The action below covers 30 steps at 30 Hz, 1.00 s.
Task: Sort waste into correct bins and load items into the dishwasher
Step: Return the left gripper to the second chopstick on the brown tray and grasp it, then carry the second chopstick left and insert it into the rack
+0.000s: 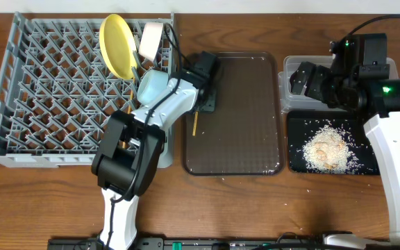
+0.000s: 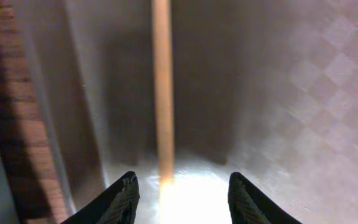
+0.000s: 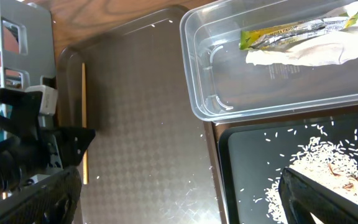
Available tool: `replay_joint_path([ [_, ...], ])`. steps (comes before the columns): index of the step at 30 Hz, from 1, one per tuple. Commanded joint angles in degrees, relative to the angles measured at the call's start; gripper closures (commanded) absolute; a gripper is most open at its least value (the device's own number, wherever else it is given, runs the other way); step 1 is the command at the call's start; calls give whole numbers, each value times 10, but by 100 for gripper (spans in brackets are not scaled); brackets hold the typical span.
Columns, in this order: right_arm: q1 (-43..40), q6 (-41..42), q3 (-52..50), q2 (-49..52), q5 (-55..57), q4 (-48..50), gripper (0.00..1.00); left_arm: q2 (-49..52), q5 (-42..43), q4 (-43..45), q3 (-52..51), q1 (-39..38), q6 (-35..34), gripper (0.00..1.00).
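We see the grey dish rack [image 1: 47,90] filling the 9 o'clock side of the worktop [image 1: 255,201]. A yellow plate [image 1: 117,45] stands on edge among the pegs near the rack's 1 o'clock corner. A white bowl [image 1: 151,38] sits just at the plate's 3 o'clock, and a light-blue bowl [image 1: 151,87] sits at about its 5 o'clock, by the rack's wall.

The dark-brown serving tray [image 1: 245,132] lies in the middle of the worktop. One wooden chopstick [image 1: 195,123] rests on it close to the 9 o'clock rim, running from 12 to 6. The left jaws are low over the middle of that stick. From the left wrist we see them parted, a fingertip [image 2: 120,199] on either side of the stick. They are not closed on it, and we cannot tell whether either tip touches it.

On the 3 o'clock side, the clear tub [image 3: 194,93] sits just beside the black tray [image 3: 247,155], at the tray's 12 o'clock. The green-and-orange wrapper [image 3: 297,28] and the crumpled white wrapper [image 3: 303,55] lie together inside the tub. The rice scraps [image 3: 328,171] are heaped in the black tray, with loose grains scattered around the heap. The right jaws hang above the tub's 9 o'clock end, spread wide and holding nothing.
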Motion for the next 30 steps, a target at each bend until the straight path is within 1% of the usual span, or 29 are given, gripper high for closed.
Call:
replay_joint_path([
  [1, 1, -3, 2, 1, 2, 0, 1, 12, 6, 0, -7, 14, -5, 53],
  [6, 1, -3, 2, 1, 2, 0, 1, 14, 30, -8, -7, 15, -6, 60],
  [9, 1, -3, 2, 1, 2, 0, 1, 14, 61, -23, -7, 14, -6, 60],
  [14, 1, -3, 2, 1, 2, 0, 1, 14, 64, -48, -7, 11, -19, 61],
  [22, 1, -3, 2, 1, 2, 0, 1, 33, 64, -45, -7, 10, -27, 73],
  [23, 1, -3, 2, 1, 2, 0, 1, 33, 64, -45, -6, 10, -27, 76],
  [24, 1, -3, 2, 1, 2, 0, 1, 33, 64, -44, -6, 10, -27, 81],
  [25, 1, -3, 2, 1, 2, 0, 1, 33, 64, -43, -6, 9, -27, 88],
  [26, 1, -3, 2, 1, 2, 0, 1, 33, 64, -43, -6, 9, -27, 92],
  [30, 1, -3, 2, 1, 2, 0, 1, 33, 65, -44, 0, 9, -29, 92],
])
